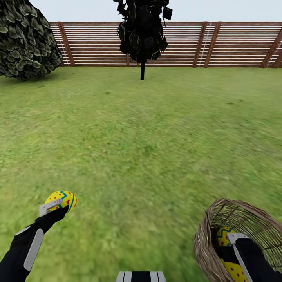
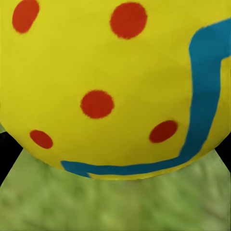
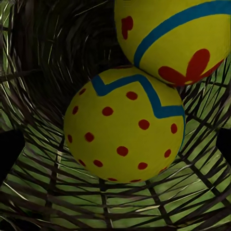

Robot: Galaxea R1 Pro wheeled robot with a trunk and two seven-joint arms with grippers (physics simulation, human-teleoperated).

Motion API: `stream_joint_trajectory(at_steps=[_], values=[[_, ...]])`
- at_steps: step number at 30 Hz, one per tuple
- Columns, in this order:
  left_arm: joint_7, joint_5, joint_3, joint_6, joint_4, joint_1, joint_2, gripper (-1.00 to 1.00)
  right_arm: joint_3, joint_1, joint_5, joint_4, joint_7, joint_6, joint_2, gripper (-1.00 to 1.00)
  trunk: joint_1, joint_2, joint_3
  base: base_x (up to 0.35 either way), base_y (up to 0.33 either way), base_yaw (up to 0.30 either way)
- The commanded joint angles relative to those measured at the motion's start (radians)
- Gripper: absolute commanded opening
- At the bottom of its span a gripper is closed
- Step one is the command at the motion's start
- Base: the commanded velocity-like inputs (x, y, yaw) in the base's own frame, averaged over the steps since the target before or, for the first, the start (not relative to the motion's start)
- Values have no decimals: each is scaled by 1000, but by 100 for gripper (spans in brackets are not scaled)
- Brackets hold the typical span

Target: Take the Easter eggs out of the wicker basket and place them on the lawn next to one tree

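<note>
Gripping one egg (image 1: 61,200) in the left fingers (image 1: 55,206) above the lawn (image 1: 141,149); reaching into the wicker basket (image 1: 207,235) with the right fingers (image 1: 234,239), close over a dotted egg (image 3: 124,125) touching a flowered egg (image 3: 178,38), whether closed or apart impossible to tell. Best centred squarely on the dotted egg before closing, clear of the weave. Fingertips hidden by eggs; a bare-trunked tree visible, a dark tree (image 1: 141,31) by the fence (image 1: 235,43).
</note>
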Motion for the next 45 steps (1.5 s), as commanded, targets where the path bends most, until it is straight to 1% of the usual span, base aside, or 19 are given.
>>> stream_joint_trajectory(at_steps=[1, 5, 15, 27, 45], values=[[-4, 5, 2, 6, -2, 0, -1, -100, 0, 0, 9, -1, 6, 4, 0, 100, 0, 0, -1, 48, -164, 0], [-4, 5, 2, 7, -2, 0, -1, -100, 0, 0, 8, -1, 7, 4, 0, 100, 0, 0, -1, 99, -216, 0], [-4, 5, 1, 12, -3, 0, -3, -100, 0, 0, 8, -2, 7, 4, 2, 100, 0, 0, -1, 25, -49, 0], [-4, 5, 2, 14, -21, 0, -1, -100, 1, 0, 10, -2, 6, 5, 9, 100, 5, -3, -47, 0, 0, 0], [-4, 5, 2, 14, -24, 0, -3, -100, 1, 0, 5, -4, 6, 5, 6, 100, 13, -7, -117, 0, 0, 0]])
